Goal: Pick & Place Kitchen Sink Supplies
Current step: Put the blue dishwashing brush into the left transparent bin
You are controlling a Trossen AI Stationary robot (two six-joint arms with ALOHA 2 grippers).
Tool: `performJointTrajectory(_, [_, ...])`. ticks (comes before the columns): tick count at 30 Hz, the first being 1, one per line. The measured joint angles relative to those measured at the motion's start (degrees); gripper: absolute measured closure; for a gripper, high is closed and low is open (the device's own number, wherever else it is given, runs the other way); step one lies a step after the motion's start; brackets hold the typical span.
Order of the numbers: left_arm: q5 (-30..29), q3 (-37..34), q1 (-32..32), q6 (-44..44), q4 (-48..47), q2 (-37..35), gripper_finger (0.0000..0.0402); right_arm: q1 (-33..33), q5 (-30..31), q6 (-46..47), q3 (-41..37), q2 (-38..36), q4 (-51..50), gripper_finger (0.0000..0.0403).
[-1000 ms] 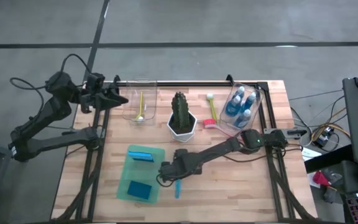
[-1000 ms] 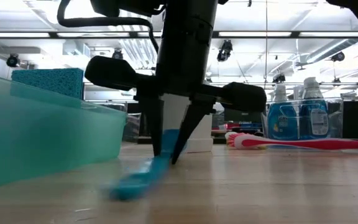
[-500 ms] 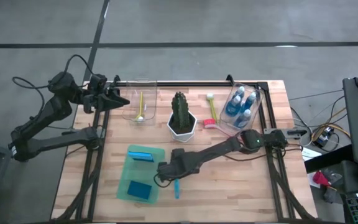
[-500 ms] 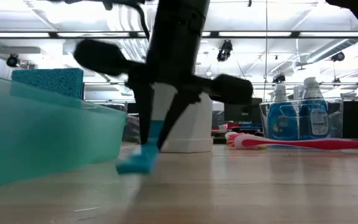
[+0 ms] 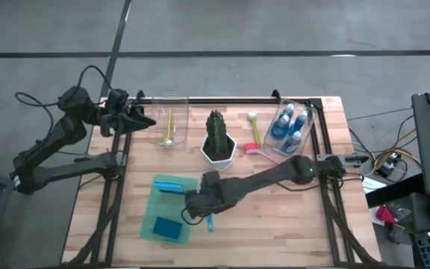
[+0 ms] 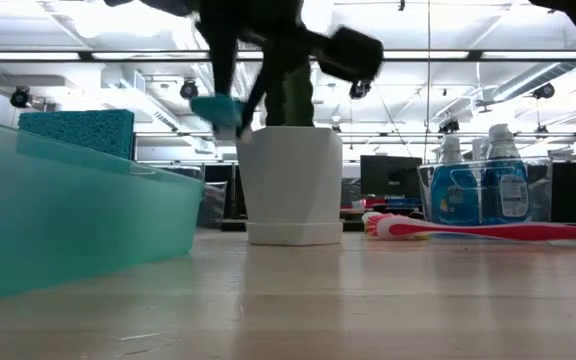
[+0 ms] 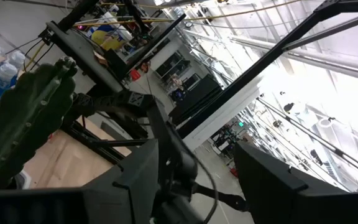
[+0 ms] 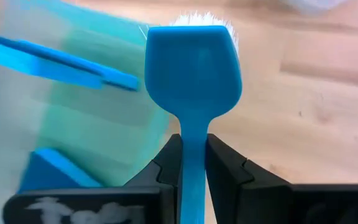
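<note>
My right gripper (image 5: 201, 208) hangs over the table beside the green tray (image 5: 152, 217), shut on a blue brush (image 8: 193, 68) with white bristles. In the low view the brush head (image 6: 218, 108) is high in the air. In the tray a light blue sponge (image 5: 169, 185) stands on its edge at the far end, and a dark blue sponge (image 5: 169, 228) lies flat. The blue bottles (image 5: 290, 125) stand in a clear bin. A yellow brush (image 5: 169, 128) lies in another bin, and a pink brush (image 5: 254, 138) lies on the table. My left gripper (image 5: 145, 119) waits open at the far left edge. My right gripper pinches the blue brush's handle just behind the head (image 8: 193, 140) between its two fingers (image 8: 166, 167). The fingers come from above, and the head sticks out past their tips. The brush is lifted clear of the table. The rest of the handle sticks out on the near side of the gripper.
A green cactus in a white pot (image 5: 219, 142) stands just beyond my right gripper, near the table's middle. The clear bins (image 5: 169, 119) (image 5: 304, 119) line the far edge. Bare wood lies near and to the right of the tray.
My right gripper has risen and moved a little toward the tray, staying shut on the blue brush. The brush head rested on the table a second ago. Now the whole brush is lifted clear, up at the height of the cactus.
</note>
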Motion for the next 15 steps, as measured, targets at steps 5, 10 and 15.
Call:
performJointTrajectory(5, [0.0,0.0,0.0,0.2,0.0,0.0,0.0200,0.3,5.6,-6.3,-0.3,-2.2,6.3,0.0359])
performJointTrajectory(10, [2.5,0.0,0.0,1.9,0.0,-0.1,0.0200,0.7,9.2,-15.9,0.0,-3.2,15.4,0.0359])
performJointTrajectory(15, [5.2,0.0,0.0,2.2,0.0,-0.3,0.0200,0.7,14.3,-24.2,0.1,-4.3,25.1,0.0359])
